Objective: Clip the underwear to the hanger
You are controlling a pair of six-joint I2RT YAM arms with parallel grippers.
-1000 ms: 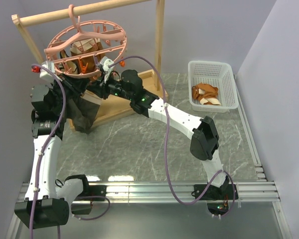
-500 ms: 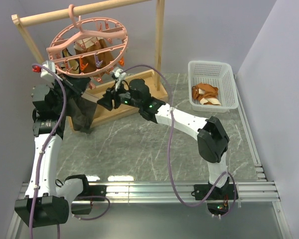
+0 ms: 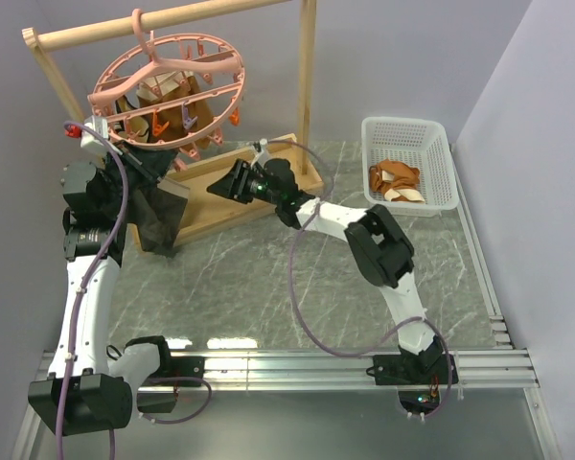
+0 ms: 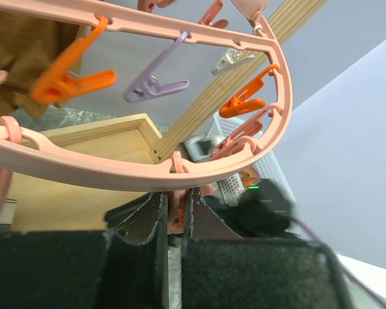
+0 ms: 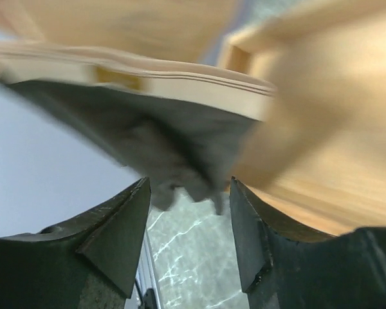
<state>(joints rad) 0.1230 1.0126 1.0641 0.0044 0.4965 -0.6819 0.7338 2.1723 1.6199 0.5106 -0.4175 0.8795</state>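
Top external view shows a grey marbled counter (image 3: pixel 268 278) carrying a wooden rack (image 3: pixel 172 17) at the back left. The hanger (image 3: pixel 115 86) hangs by its hook from the rack's rod, tilted, with tan cloth (image 3: pixel 163 96) clipped inside its ring. A white basket (image 3: pixel 402 123) sits at the back right, well apart from the rack, with orange-and-cream garments (image 3: pixel 395 180) in it. The underwear (image 3: pixel 158 216) hangs below the hanger's left side, beside the left arm and in front of the rack's base. What holds it up I cannot tell.

The right gripper (image 3: pixel 218 189) points at the underwear from the right. In the blurred right wrist view its jaws are spread, with the dark fabric's lower edge just above the gap and the pale waistband at the top.

In the left wrist view the left gripper (image 4: pixel 174 196) sits right under the ring, jaws nearly together and pinching a pink clip (image 4: pixel 177 187) that hangs from the rim.
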